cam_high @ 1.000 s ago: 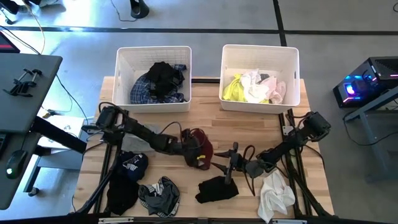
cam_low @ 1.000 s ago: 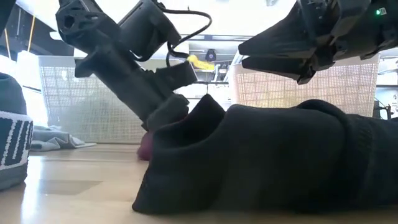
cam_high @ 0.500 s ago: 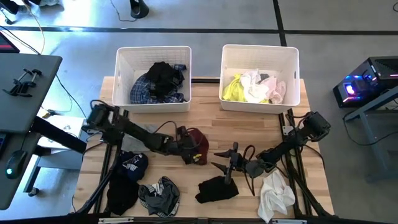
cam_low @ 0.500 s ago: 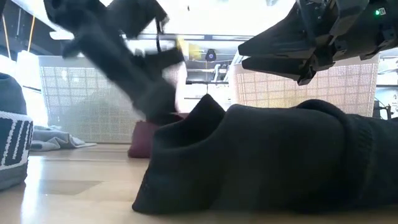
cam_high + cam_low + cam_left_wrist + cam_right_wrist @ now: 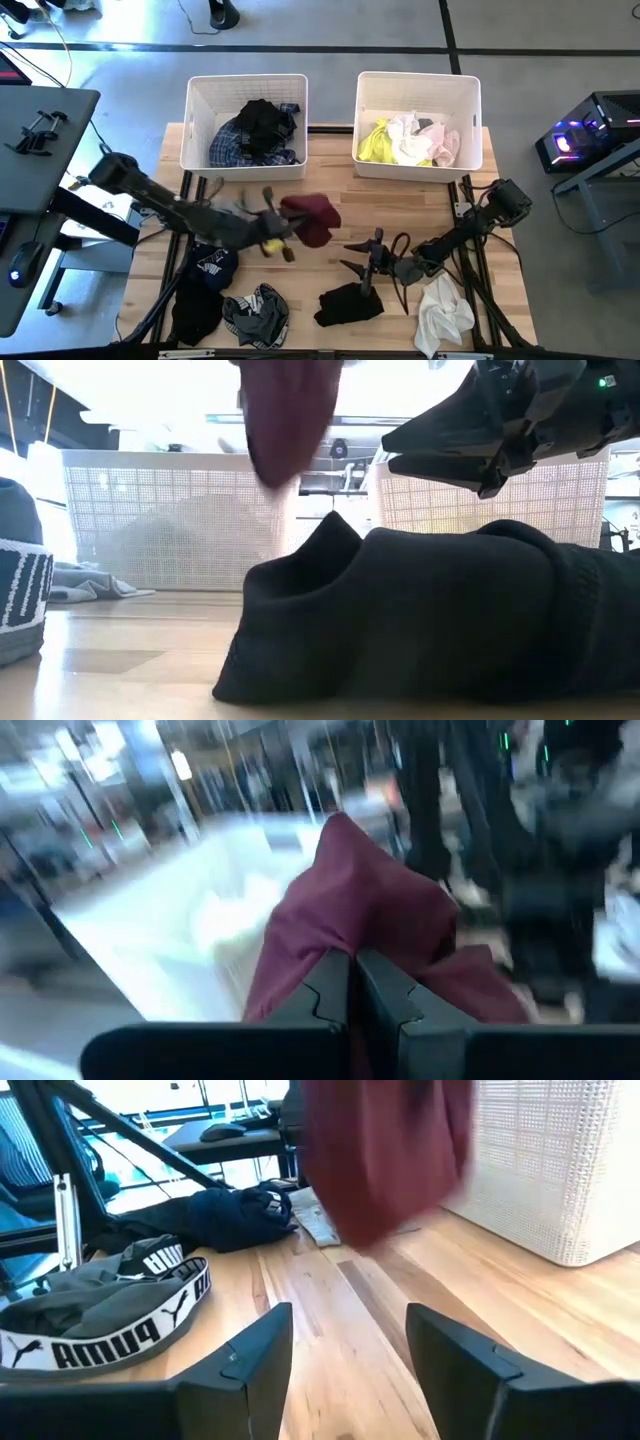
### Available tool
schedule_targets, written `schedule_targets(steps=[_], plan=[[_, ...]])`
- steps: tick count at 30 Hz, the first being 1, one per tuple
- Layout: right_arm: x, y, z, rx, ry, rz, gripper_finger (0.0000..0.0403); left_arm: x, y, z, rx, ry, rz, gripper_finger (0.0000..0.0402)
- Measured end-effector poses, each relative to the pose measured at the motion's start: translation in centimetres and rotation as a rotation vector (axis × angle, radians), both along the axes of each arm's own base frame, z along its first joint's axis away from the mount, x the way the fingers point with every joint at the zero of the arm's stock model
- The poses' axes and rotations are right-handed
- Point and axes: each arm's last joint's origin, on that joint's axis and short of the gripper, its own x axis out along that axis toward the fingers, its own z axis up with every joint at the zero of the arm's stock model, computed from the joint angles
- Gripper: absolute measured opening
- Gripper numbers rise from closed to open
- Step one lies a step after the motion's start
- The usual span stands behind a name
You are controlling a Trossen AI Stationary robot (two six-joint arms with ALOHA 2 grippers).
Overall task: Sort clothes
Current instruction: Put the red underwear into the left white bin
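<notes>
My left gripper (image 5: 290, 232) is shut on a maroon garment (image 5: 311, 217), held in the air over the table's middle, in front of the left bin. In the low view the maroon garment (image 5: 290, 420) hangs high, clear of the table. My right gripper (image 5: 348, 257) is open and empty, just above a black garment (image 5: 350, 303) that lies on the table. The black garment (image 5: 430, 620) fills the near ground of the low view. A white garment (image 5: 443, 312) lies at the near right. My left gripper pinches a bunched fold of the maroon garment (image 5: 345, 935) between its two shut fingers (image 5: 325, 995). The garment is lifted clear of the table, and in the low view it hangs loose. How many layers it has, I cannot tell.
Two white bins stand at the far side: the left bin (image 5: 196, 120) holds dark and plaid clothes, the right bin (image 5: 470, 110) yellow, white and pink ones. A navy garment (image 5: 210, 268), a grey one with a lettered band (image 5: 255, 312) and a black one (image 5: 195, 318) lie at the near left.
My left gripper has risen fast almost straight up from the table, staying shut on the maroon garment. The garment, which lay on the table, now hangs lifted clear. My right arm has kept still.
</notes>
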Motion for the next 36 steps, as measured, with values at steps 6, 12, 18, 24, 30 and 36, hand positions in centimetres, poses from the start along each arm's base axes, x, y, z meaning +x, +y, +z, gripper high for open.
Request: schedule_targets(steps=[6, 12, 18, 24, 30, 36], plan=[[0.2, -0.4, 0.0, 0.04, -0.009, -0.02, 0.0185, -2.2, 1.8, 6.5, 0.215, -0.067, 0.161, 0.0], [0.4, -0.8, -0.1, 0.041, -0.006, -0.036, 0.0185, -3.5, 5.7, 11.9, 0.329, 0.038, 0.426, 0.0], [0.6, -1.1, -0.1, 0.041, -0.006, -0.045, 0.0185, -4.2, 11.2, 13.1, 0.326, 0.182, 0.62, 0.0], [0.6, -1.1, -0.1, 0.043, -0.005, -0.038, 0.0185, -4.9, 17.3, 10.8, 0.263, 0.373, 0.777, 0.0], [0.6, -1.0, -0.1, 0.044, -0.004, -0.038, 0.0185, -6.4, 22.9, 7.6, 0.085, 0.55, 0.821, 0.0], [0.6, -1.0, -0.1, 0.044, -0.003, -0.034, 0.0185, -6.6, 27.0, 4.4, -0.062, 0.684, 0.836, 0.0]])
